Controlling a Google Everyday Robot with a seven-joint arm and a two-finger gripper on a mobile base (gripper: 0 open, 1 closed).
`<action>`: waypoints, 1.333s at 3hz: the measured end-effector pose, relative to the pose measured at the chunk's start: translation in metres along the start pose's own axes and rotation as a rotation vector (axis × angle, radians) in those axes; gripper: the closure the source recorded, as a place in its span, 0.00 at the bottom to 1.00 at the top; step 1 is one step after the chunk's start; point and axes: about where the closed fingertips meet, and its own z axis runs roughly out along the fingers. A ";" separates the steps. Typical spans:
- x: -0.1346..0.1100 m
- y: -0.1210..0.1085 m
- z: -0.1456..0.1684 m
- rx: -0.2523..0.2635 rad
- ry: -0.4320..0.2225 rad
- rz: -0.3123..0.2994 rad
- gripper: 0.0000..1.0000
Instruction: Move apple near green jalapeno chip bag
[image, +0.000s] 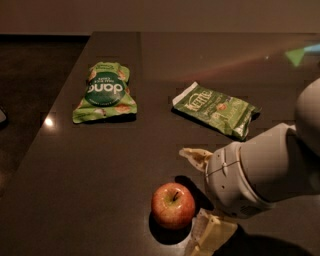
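Note:
The apple (172, 205), red and yellow with a short dark stem, sits on the dark table near the front edge. My gripper (196, 198) is right beside it on its right, low over the table. It is open, with one finger (195, 154) behind the apple and the other finger (209, 235) in front of it. The apple lies at the mouth of the gap and is not held. The green jalapeno chip bag (216, 108), flat and light green with white "Kettle" lettering, lies behind my arm, well apart from the apple.
A puffier green pouch with a round "dang" label (103, 92) lies at the back left. The table's left edge (60, 105) runs diagonally, with dark floor beyond it. My large grey arm (270, 170) fills the right foreground.

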 end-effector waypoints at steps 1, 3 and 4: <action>-0.009 0.001 0.014 -0.010 -0.029 -0.007 0.00; -0.005 -0.012 0.022 0.011 -0.029 -0.002 0.41; -0.002 -0.022 0.011 0.040 -0.027 0.012 0.65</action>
